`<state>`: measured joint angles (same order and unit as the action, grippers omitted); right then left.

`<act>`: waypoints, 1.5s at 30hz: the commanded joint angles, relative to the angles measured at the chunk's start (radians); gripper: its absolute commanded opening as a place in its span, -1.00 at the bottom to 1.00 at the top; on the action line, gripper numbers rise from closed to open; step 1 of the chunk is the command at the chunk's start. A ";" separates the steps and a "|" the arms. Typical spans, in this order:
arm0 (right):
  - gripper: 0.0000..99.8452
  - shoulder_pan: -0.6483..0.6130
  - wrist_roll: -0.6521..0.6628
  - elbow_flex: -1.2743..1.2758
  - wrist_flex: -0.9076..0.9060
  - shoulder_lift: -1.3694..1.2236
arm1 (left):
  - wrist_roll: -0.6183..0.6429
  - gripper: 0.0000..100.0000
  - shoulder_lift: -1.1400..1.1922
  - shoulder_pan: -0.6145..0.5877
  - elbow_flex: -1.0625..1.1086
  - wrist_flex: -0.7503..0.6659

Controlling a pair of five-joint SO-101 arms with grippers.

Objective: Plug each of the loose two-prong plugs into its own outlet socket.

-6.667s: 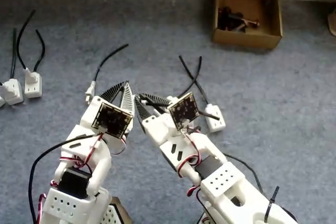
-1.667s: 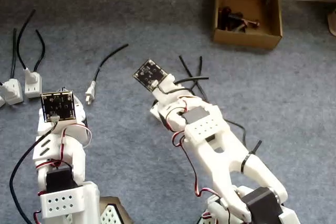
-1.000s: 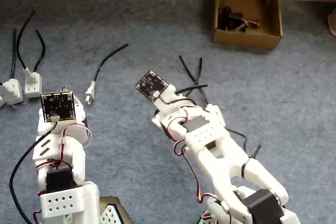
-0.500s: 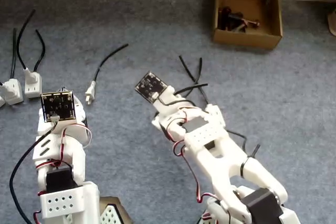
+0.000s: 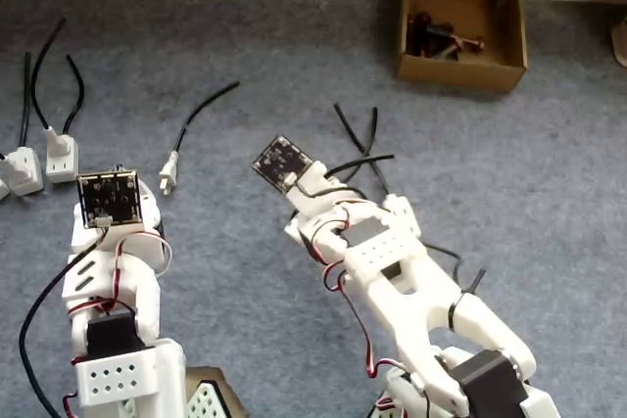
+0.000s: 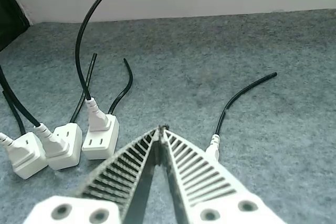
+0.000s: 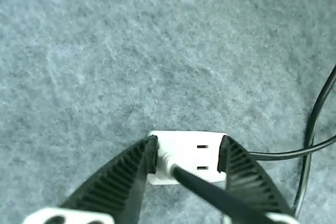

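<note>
Outlet socket [image 7: 184,153], white, lies below the opening fingers of the right gripper [image 7: 187,142]. Its long axis runs from finger to finger, its slotted face is turned up, and a black cable [image 7: 210,188] leaves it. I cannot tell whether it rests on the grey desk [image 7: 105,51] or hangs just above it. The left gripper [image 6: 160,129] hangs high, fingers pressed together on nothing. Just beyond it the loose two-prong plug [image 6: 212,144] lies on the desk, lengthwise near to far, plug end toward the arms and black cord trailing away. Farther to the left is a row of three sockets [image 6: 64,144] with cords rising from them. Farthest off stands a cardboard box [image 5: 460,73].
</note>
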<state>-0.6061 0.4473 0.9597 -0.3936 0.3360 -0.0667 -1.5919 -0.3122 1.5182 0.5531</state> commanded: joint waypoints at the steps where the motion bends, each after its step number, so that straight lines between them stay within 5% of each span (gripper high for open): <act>1: -0.62 -0.030 0.003 -0.076 0.012 0.018 | 0.005 -0.98 -0.012 0.019 -0.012 -0.017; 24: -0.51 0.068 -0.123 -0.266 -0.225 0.018 | 0.005 -0.98 -0.012 0.019 -0.010 -0.012; 45: -0.45 -0.033 -0.123 -0.277 -0.352 0.018 | 0.005 -0.98 -0.012 0.021 -0.010 -0.012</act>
<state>-0.6260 0.3322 0.7373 -0.7649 0.3360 -0.0667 -1.5919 -0.3122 1.5182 0.5531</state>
